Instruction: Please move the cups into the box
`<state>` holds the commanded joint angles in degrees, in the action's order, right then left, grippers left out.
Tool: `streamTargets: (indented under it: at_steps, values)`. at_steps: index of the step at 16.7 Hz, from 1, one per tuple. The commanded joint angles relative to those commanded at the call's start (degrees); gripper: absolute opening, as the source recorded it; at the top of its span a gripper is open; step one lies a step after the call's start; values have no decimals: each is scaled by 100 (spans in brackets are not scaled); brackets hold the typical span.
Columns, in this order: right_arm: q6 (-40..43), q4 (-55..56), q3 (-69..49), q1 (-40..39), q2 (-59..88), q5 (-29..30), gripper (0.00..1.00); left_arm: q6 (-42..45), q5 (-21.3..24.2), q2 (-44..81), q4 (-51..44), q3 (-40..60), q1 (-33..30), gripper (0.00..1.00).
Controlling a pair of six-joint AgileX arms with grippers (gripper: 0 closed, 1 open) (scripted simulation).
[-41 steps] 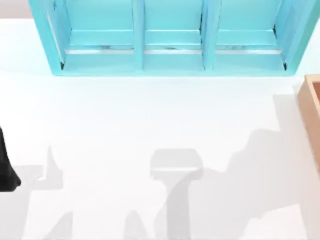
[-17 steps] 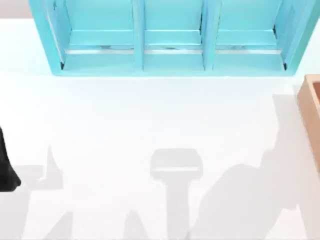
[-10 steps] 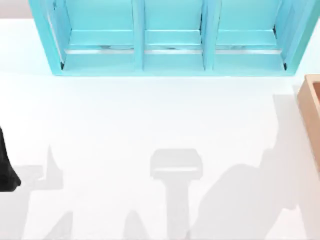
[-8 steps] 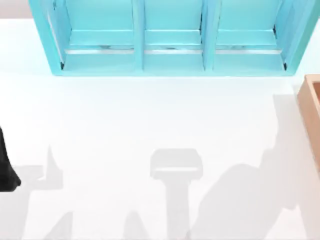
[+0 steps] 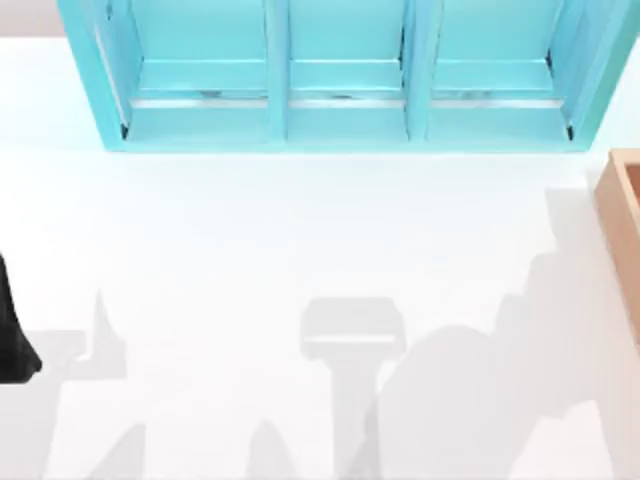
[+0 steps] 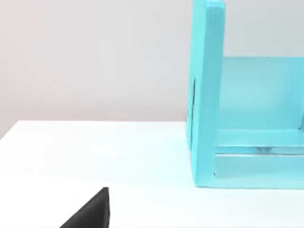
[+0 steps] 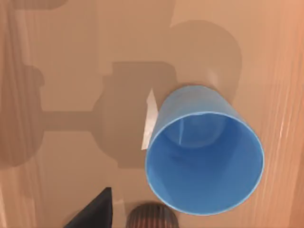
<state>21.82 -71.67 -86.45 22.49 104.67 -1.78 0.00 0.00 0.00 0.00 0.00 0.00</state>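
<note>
In the right wrist view I look down into the tan box point(image 7: 66, 71). The blue cup point(image 7: 204, 161) stands upright on its floor, mouth up and empty, with nothing gripping it. Close beside it a ribbed reddish-brown cup point(image 7: 152, 217) shows only in part. One dark fingertip point(image 7: 92, 211) of my right gripper hangs above the box floor, apart from the blue cup. In the top view the box's wall point(image 5: 625, 215) shows at the table's right edge. My left arm point(image 5: 12, 340) is parked at the left edge, and its fingertip point(image 6: 90, 211) hovers over bare table.
A big turquoise shelf unit point(image 5: 340, 80) with three bays runs along the back of the white table point(image 5: 300, 240); its side panel point(image 6: 206, 95) stands ahead of my left wrist. Arm shadows lie across the table's front.
The right arm's shadow on the table has shifted and spread a little leftward. The left arm, shelf and box have stayed put.
</note>
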Motion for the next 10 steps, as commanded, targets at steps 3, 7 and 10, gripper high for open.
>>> streamTargets:
  at_steps: [3, 7, 10]
  values:
    - [8, -644, -673, 20, 47, 0, 100, 0, 0, 0, 0, 0, 0, 100]
    - [-4, -1484, -1519, 28, 22, 4, 100, 0, 0, 0, 0, 0, 0, 100]
    - [2, -1766, -1799, 28, 33, 5, 100, 0, 0, 0, 0, 0, 0, 100]
